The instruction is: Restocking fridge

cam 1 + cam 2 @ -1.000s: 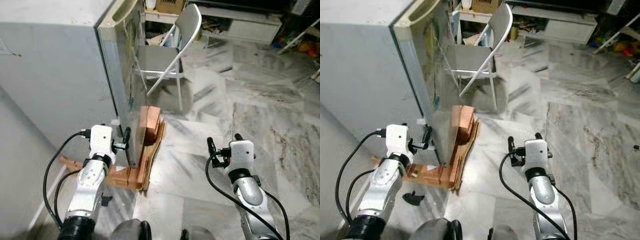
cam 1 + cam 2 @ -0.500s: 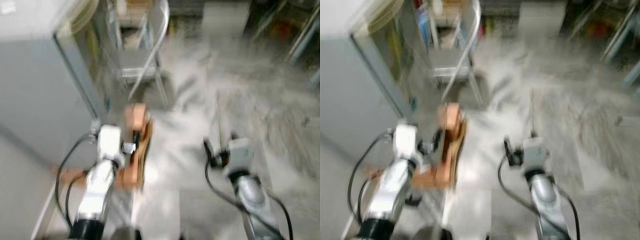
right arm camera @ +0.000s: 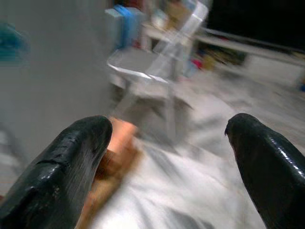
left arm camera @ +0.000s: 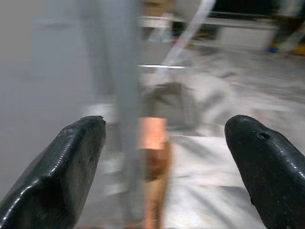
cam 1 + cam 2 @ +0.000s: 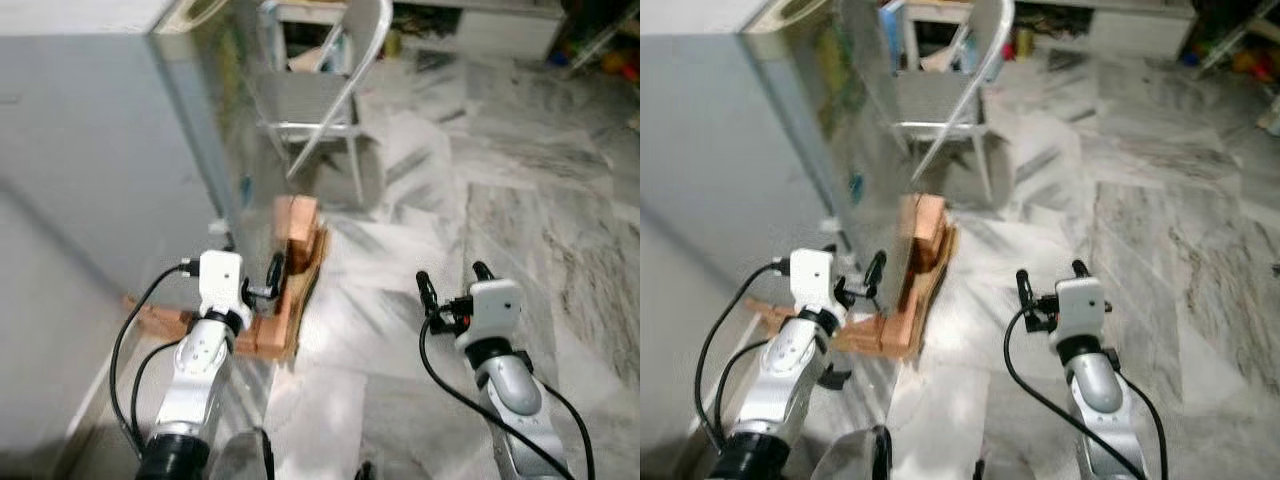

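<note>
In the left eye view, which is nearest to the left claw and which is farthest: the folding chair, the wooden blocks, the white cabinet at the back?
From the left claw, nearest first:
1. Wooden blocks, on the floor beside the fridge, just ahead of the claw.
2. Folding chair, standing farther ahead, past the blocks.
3. White cabinet, against the far wall, ahead and to the right.

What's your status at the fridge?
Left gripper open, empty, at fridge corner. Right gripper open, empty, over marble floor. Wooden blocks at fridge base; folding chair beyond.
</note>
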You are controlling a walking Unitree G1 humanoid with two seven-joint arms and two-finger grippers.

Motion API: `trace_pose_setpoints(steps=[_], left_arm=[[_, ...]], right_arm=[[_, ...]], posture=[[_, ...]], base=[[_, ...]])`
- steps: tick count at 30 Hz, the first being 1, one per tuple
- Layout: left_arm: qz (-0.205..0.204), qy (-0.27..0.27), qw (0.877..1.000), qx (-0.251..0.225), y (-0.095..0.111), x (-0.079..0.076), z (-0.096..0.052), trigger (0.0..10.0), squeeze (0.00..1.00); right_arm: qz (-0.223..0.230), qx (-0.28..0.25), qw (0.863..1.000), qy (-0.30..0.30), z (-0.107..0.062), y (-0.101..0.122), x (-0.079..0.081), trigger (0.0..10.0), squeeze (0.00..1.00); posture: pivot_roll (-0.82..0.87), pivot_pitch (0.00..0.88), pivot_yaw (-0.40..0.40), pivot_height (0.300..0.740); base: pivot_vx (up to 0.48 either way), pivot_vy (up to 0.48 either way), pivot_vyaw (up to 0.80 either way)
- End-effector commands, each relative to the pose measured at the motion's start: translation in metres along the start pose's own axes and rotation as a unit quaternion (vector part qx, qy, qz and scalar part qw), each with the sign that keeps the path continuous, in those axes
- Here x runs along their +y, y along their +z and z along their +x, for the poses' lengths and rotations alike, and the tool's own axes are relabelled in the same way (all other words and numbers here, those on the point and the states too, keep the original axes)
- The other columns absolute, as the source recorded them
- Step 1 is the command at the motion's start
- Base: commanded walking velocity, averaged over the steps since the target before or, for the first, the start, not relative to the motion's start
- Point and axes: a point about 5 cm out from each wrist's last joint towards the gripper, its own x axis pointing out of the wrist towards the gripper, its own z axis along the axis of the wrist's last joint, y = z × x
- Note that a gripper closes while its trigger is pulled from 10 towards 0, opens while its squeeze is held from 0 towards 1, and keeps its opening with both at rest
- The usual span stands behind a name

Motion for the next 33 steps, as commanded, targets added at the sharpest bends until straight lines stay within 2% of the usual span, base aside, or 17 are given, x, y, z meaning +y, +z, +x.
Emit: trace_pose_setpoints(steps=[1, 19, 29, 33], left_arm=[[-0.003, 0.004, 1.0, -0.005, 0.004, 0.002, 0.0, 10.0, 0.0], [-0.017, -0.004, 1.0, -0.002, 0.007, 0.002, 0.004, 10.0, 0.0], [-0.023, 0.0, 1.0, -0.004, 0.013, 0.005, 0.006, 10.0, 0.0], [-0.024, -0.033, 0.999, -0.002, 0.016, -0.001, 0.009, 10.0, 0.0]], right_arm=[[0.008, -0.002, 1.0, -0.002, -0.001, 0.002, -0.001, 10.0, 0.0], [0.025, 0.001, 1.0, 0.002, 0.005, 0.004, -0.001, 10.0, 0.0], [0.024, 0.0, 1.0, 0.011, 0.011, 0.007, 0.0, 10.0, 0.0], [0.026, 0.005, 1.0, 0.01, 0.014, 0.007, 0.0, 10.0, 0.0]], posture=[[-0.01, 0.128, -0.011, 0.74], [-0.03, 0.126, -0.018, 0.74], [-0.01, 0.138, -0.028, 0.74], [-0.01, 0.163, -0.027, 0.74]], base=[[0.277, 0.0, 0.44], [0.304, 0.0, 0.0], [0.0, 0.0, 0.0], [0.0, 0.0, -0.4]])
